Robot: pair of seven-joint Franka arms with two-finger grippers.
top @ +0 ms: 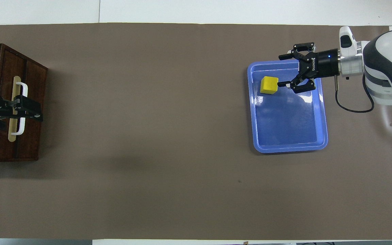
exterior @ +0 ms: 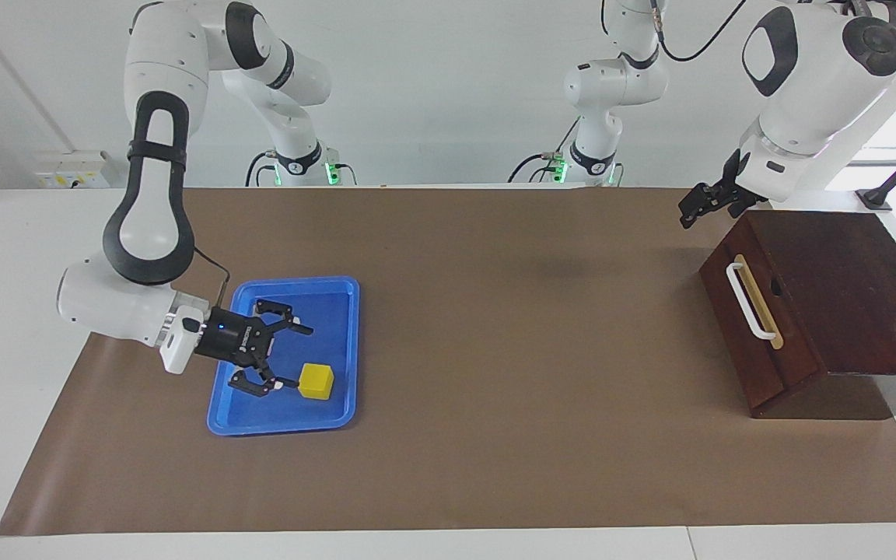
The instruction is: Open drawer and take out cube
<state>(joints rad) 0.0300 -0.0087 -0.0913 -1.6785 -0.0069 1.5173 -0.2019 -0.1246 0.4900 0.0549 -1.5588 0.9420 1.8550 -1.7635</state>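
Observation:
The yellow cube (exterior: 316,381) (top: 268,85) lies in the flat blue tray (exterior: 339,295) (top: 318,146), at the tray's end farther from the robots. My right gripper (exterior: 298,357) (top: 282,70) is well above the tray and open. Both fingertips are well above the cube, and the cube is not between the fingers. The drawer (exterior: 743,342) (top: 29,139), with its white handle (exterior: 747,299) (top: 23,89), sits flush in the dark wooden box at the left arm's end of the table. My left gripper (exterior: 689,216) (top: 36,114) hangs in the air over the drawer front, clear of the handle.
A brown mat (exterior: 510,350) (top: 148,136) covers the table between the tray and the box. The dark wooden box (exterior: 845,288) stands at the mat's edge at the left arm's end.

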